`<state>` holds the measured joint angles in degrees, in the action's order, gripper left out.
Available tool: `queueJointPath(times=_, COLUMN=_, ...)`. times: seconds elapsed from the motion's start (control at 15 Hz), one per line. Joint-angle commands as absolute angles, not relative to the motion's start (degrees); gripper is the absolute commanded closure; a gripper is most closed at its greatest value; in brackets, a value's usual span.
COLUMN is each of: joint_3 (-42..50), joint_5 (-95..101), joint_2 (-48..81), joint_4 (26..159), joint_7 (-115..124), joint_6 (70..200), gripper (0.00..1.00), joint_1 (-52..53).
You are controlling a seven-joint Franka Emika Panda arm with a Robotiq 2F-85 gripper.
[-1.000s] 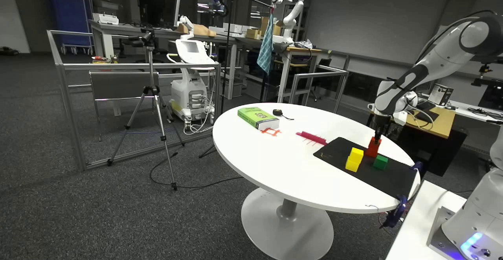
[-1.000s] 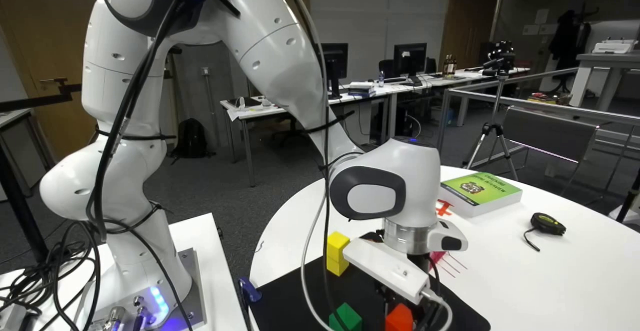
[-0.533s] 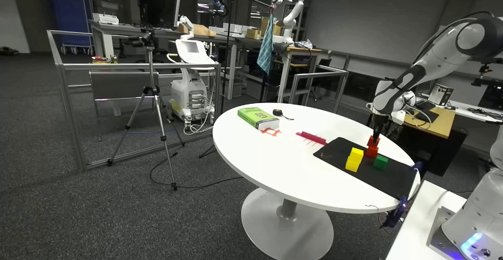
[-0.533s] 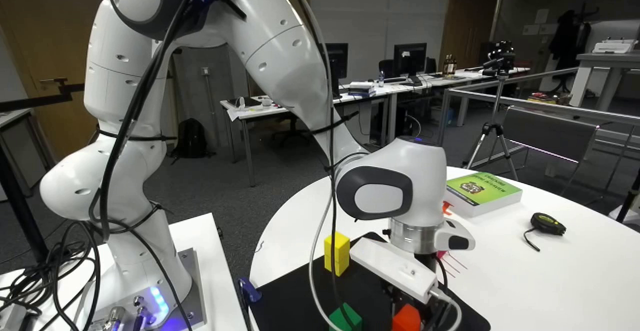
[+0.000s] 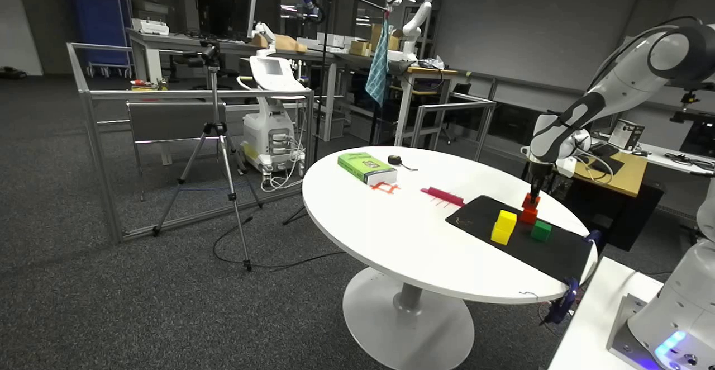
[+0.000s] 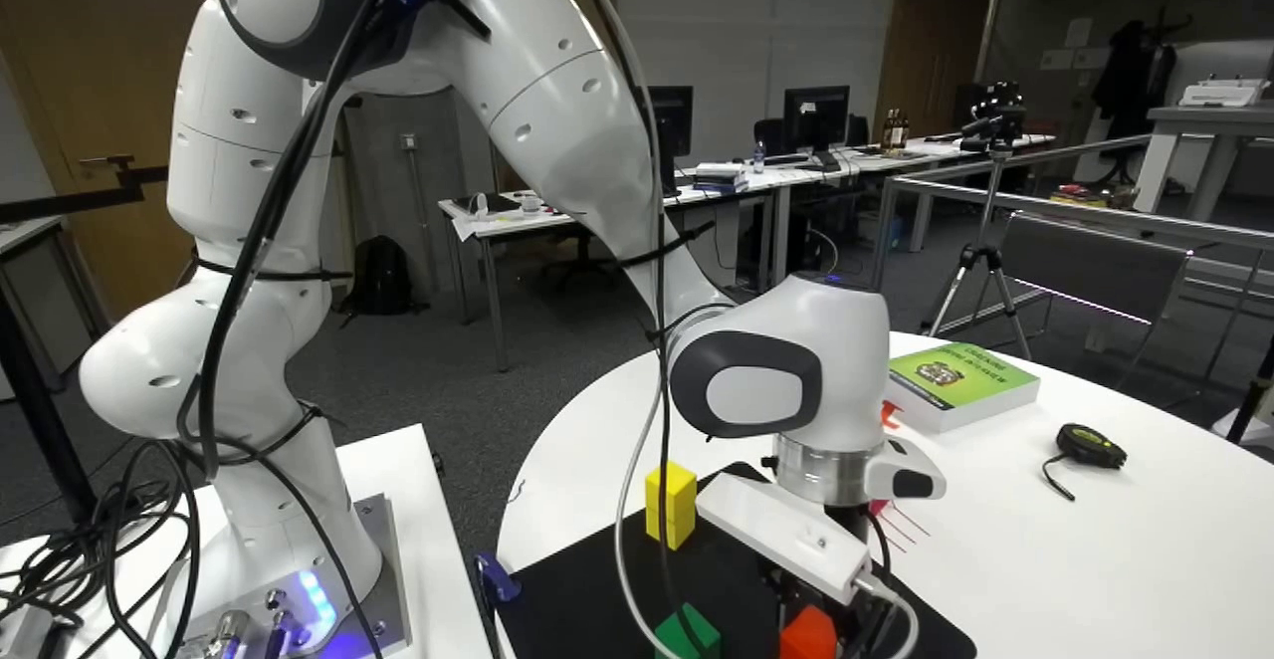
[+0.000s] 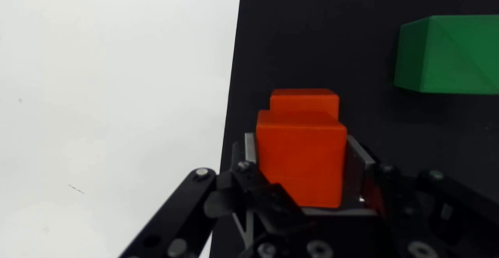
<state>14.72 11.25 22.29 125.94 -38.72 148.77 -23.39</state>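
Note:
My gripper (image 7: 302,149) is shut on an upper red block (image 7: 302,168), with a finger pad against each side. In an exterior view the gripper (image 5: 534,198) points down, and the upper red block (image 5: 527,202) sits directly over a lower red block (image 5: 528,217). I cannot tell whether they touch. In the wrist view the lower red block (image 7: 304,103) juts out slightly beyond the upper one. A green block (image 7: 460,55) lies on the black mat (image 7: 312,36) beside them, also in both exterior views (image 5: 540,231) (image 6: 689,632). Two yellow blocks (image 5: 506,221) stand stacked nearby (image 6: 671,506).
On the white round table (image 5: 402,236) lie a thick green book (image 5: 366,166), a tape measure (image 6: 1090,446), a pink comb-like piece (image 5: 443,195) and an orange-red grid shape (image 5: 385,188). A blue clamp (image 6: 496,577) grips the table edge. Cables hang along the arm.
Between one second and half a second ago, my gripper and the upper red block shifted slightly together, so the lower red block shows separately. Nothing visibly changed in the last half second.

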Motion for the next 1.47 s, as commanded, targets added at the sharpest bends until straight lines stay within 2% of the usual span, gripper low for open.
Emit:
queueJointPath(times=0.0, joint_3=14.32, joint_5=11.01, joint_2=21.95, joint_4=126.19, joint_7=-38.81, joint_6=146.38, gripper=0.69, joint_1=-24.1)
queueJointPath(times=0.53, joint_3=14.17, joint_5=10.46, joint_2=21.68, joint_4=126.04, joint_7=-39.08, joint_6=144.63, gripper=0.69, joint_1=-24.34)
queueJointPath(times=0.6, joint_3=14.12, joint_5=10.36, joint_2=21.71, joint_4=126.07, joint_7=-39.06, joint_6=144.83, gripper=0.22, joint_1=-24.35)
queueJointPath(times=0.67, joint_3=13.9, joint_5=10.03, joint_2=21.76, joint_4=126.06, joint_7=-39.32, joint_6=145.0, gripper=0.19, joint_1=-24.48)
queueJointPath(times=0.8, joint_3=13.87, joint_5=10.18, joint_2=22.05, joint_4=126.19, joint_7=-39.17, joint_6=145.03, gripper=0.05, joint_1=-24.36)
queueJointPath(times=0.87, joint_3=13.88, joint_5=10.36, joint_2=22.2, joint_4=126.22, joint_7=-39.13, joint_6=145.04, gripper=0.0, joint_1=-24.29)
queueJointPath(times=1.13, joint_3=14.21, joint_5=10.65, joint_2=21.02, joint_4=126.9, joint_7=-38.5, joint_6=145.19, gripper=0.0, joint_1=-24.19)
queueJointPath(times=1.4, joint_3=15.2, joint_5=10.17, joint_2=13.42, joint_4=129.75, joint_7=-39.32, joint_6=144.95, gripper=0.0, joint_1=-25.1)
